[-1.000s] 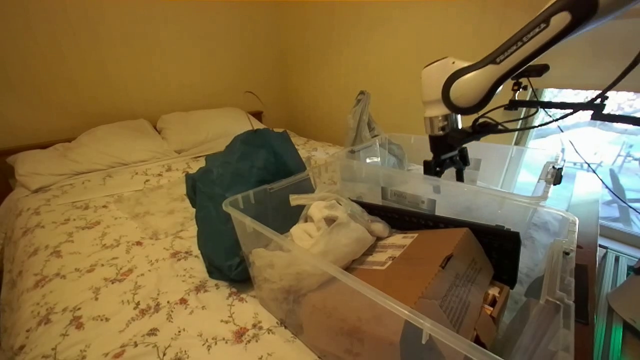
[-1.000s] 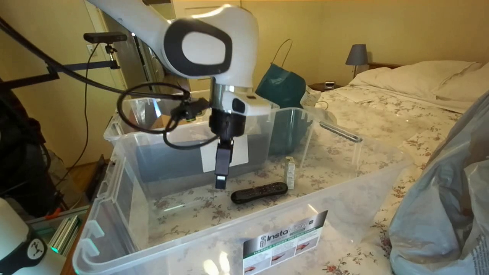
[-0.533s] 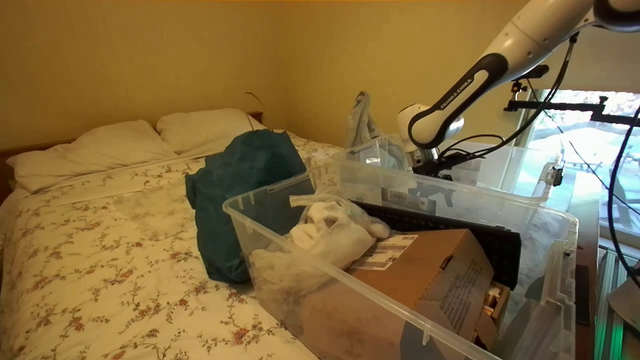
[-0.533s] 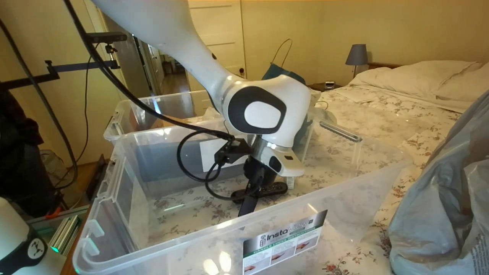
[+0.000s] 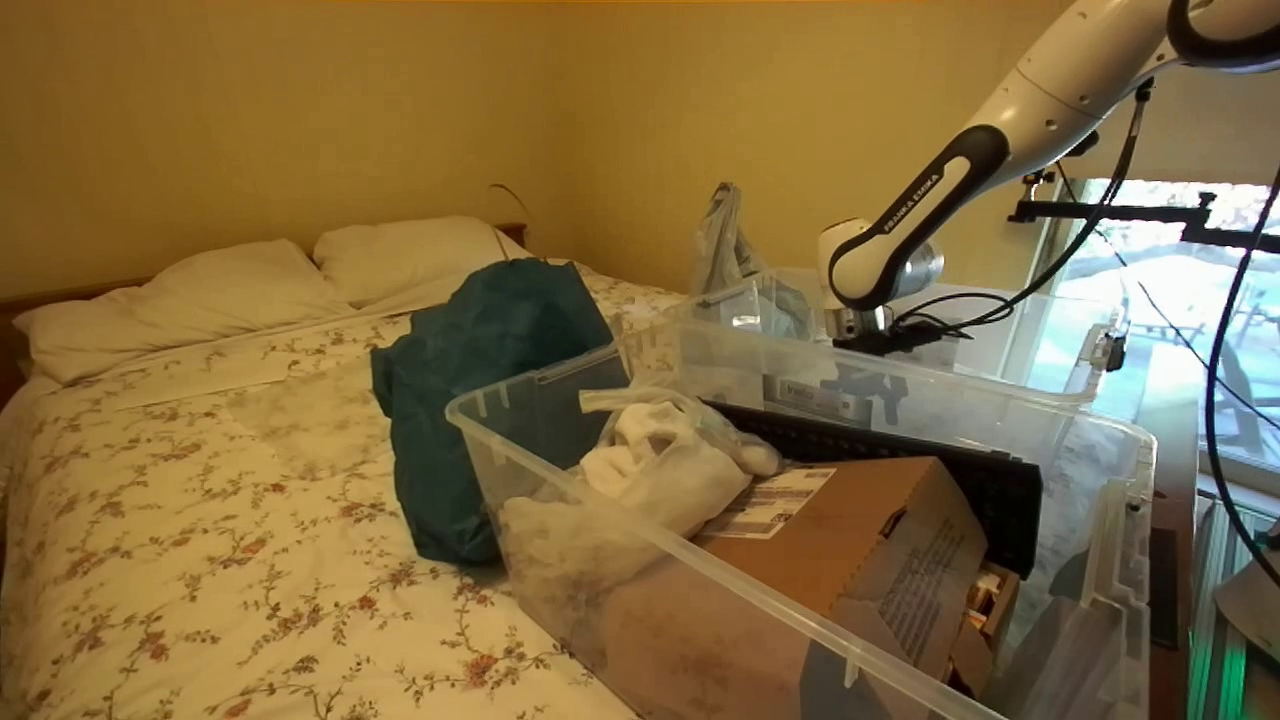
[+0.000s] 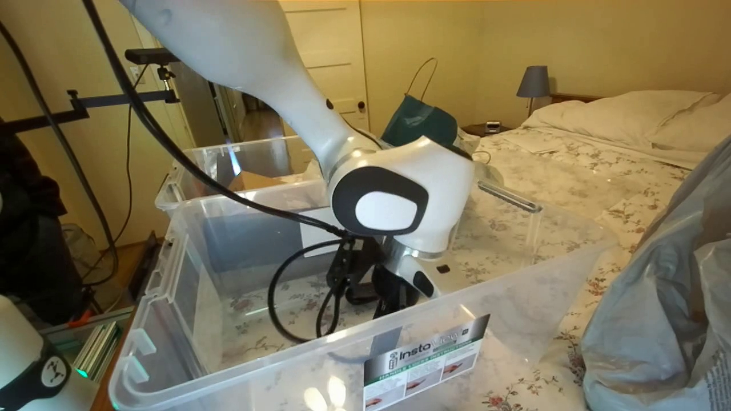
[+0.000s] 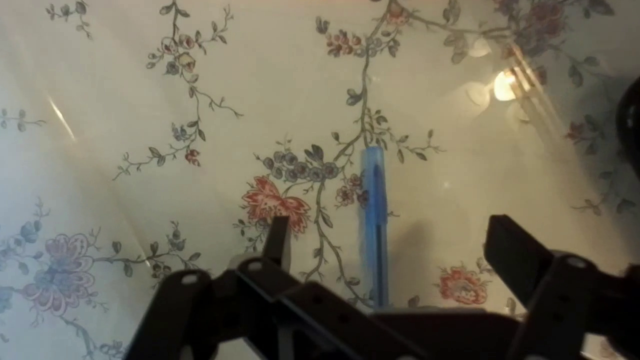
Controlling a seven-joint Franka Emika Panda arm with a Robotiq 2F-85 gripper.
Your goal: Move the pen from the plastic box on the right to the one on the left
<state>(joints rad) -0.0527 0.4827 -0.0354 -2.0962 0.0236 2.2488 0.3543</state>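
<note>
We see the slim blue plastic pen lying on the floor of the clear plastic box with a printed label. Inside the labelled box, the black two-fingered gripper has its jaws spread, flanking the pen in the wrist view. Just beside the labelled box, a second clear plastic box holds a brown cardboard carton.

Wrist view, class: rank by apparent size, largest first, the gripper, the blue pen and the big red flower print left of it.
1. Gripper, enlarged by nearness
2. Blue pen
3. Red flower print

Pen in plastic box, between fingers in wrist view
</note>
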